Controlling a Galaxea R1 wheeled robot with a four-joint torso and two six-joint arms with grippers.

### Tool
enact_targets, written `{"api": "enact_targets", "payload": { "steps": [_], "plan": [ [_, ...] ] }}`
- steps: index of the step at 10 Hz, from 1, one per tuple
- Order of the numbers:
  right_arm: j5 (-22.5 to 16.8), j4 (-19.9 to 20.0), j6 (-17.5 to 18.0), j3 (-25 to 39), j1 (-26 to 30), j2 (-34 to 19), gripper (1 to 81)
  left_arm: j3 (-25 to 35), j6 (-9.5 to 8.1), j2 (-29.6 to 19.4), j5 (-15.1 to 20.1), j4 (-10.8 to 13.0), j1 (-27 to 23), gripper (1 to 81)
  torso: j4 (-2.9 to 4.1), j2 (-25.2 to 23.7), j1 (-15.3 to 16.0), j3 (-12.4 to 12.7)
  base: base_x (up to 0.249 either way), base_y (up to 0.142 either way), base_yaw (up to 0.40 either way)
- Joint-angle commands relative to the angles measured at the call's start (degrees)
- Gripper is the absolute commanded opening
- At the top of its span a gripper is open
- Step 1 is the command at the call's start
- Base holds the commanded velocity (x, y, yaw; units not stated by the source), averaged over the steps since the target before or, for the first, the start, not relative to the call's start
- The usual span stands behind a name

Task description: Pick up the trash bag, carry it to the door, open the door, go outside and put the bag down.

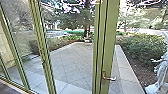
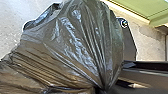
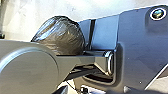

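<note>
In the head view a green-framed glass door (image 1: 106, 32) stands in front of the robot, a metal lever handle (image 1: 109, 78) low on its upright; I cannot tell whether it is ajar. A dark, shiny trash bag (image 2: 72, 42) bulges large in the left wrist view, its folds drawn together to a narrow neck at my left gripper (image 2: 101, 89), which is shut on it. The same bag (image 3: 61, 36) appears beyond the arm in the right wrist view. The state of my right gripper cannot be made out.
Tall green-framed glass panels (image 1: 41, 50) line the left. Beyond the glass lies a paved yard (image 1: 71, 61) with a pale edging strip, bushes (image 1: 141, 48) at the right and a tree behind. A whitish figure-like shape (image 1: 162, 72) stands at the right edge.
</note>
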Motion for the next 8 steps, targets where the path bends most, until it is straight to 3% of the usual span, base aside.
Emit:
{"api": "enact_targets", "payload": {
  "steps": [1, 5, 8],
  "plan": [
    [0.3, 0.0, 0.4, 15.6, 2.8, -13.2, 81.1, -0.3, 0.26, 0.6, 3.9, -0.3, -3.1, 1.0, 0.0, 0.0, 0.0, 0.0, 0.0, 0.0, 0.0],
    [0.3, 0.7, 0.5, 26.7, 5.1, -22.9, 81.1, -2.0, 0.44, 2.3, 4.2, -0.4, -3.1, 1.0, 0.0, 0.0, 0.0, 0.0, 0.0, 0.0, 0.0],
    [-0.2, 3.7, 0.5, 33.9, 8.7, -30.3, 81.1, -5.6, 0.61, 4.5, 4.4, -0.6, -3.1, 1.0, 0.0, 0.0, 0.0, 0.0, 0.0, 0.0, 0.0]
  ]
}}
